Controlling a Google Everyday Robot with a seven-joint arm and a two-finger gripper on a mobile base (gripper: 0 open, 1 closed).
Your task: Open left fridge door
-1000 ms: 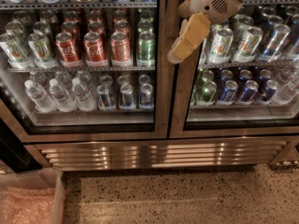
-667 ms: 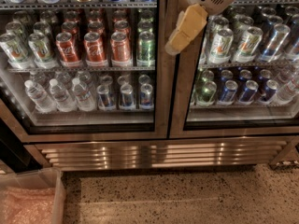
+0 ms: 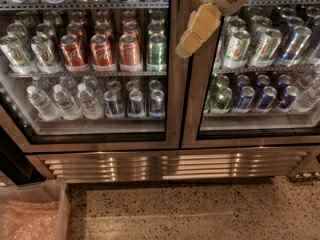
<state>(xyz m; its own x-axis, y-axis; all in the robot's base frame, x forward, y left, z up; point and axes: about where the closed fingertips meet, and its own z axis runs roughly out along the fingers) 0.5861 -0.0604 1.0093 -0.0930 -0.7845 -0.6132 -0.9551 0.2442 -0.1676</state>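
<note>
The left fridge door (image 3: 173, 89) is a glass pane in a brushed steel frame, and it stands shut. Behind it are red cans (image 3: 102, 49) on the middle shelf and clear water bottles (image 3: 62, 101) below. My gripper (image 3: 192, 34), pale yellow under a white wrist, hangs from the top of the view in front of the steel strip where the two doors meet. It is at the height of the red cans, beside the left door's right edge. I cannot tell whether it touches the door.
The matching right door (image 3: 260, 134) shows green-white and blue cans. A steel vent grille (image 3: 170, 165) runs under both doors. A clear plastic bin (image 3: 30, 214) with pink contents stands on the speckled floor (image 3: 190, 209) at the lower left.
My gripper has moved upward and slightly left along the strip between the doors. Both doors look unchanged.
</note>
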